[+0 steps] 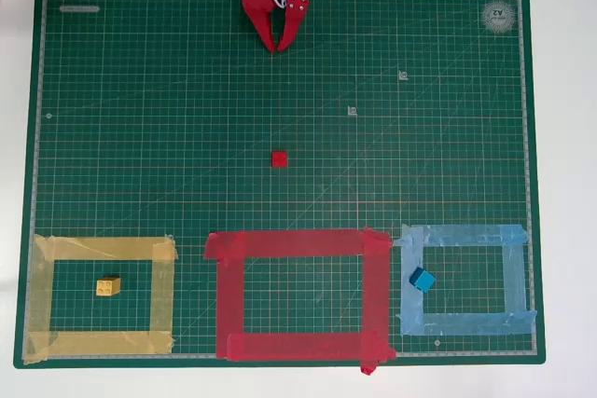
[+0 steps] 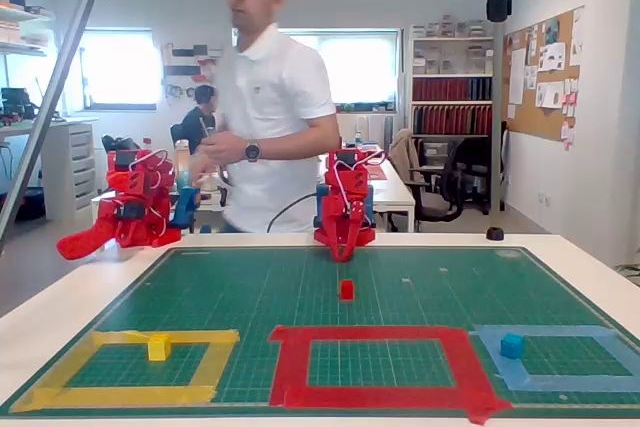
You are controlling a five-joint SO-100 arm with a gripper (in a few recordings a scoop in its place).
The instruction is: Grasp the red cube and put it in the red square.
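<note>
While the red two-finger gripper (image 1: pixel 278 44) hangs over the far edge of the green gridded cutting mat (image 1: pixel 140 90), its tips point down, pressed together with nothing between them. The tiny bright red cube (image 1: pixel 279 159) sits alone near the mat's middle — well apart from the gripper and short of the red square (image 1: pixel 298 245), a wide red tape outline along the near edge. A small yellow cube (image 1: pixel 108 286) lies inside the yellow tape outline (image 1: pixel 103 249) at the overhead view's near-left corner, a small blue cube (image 1: pixel 423 279) inside the light blue tape outline (image 1: pixel 462 235) at its near-right — a person (image 2: pixel 270 97) stands behind the table.
</note>
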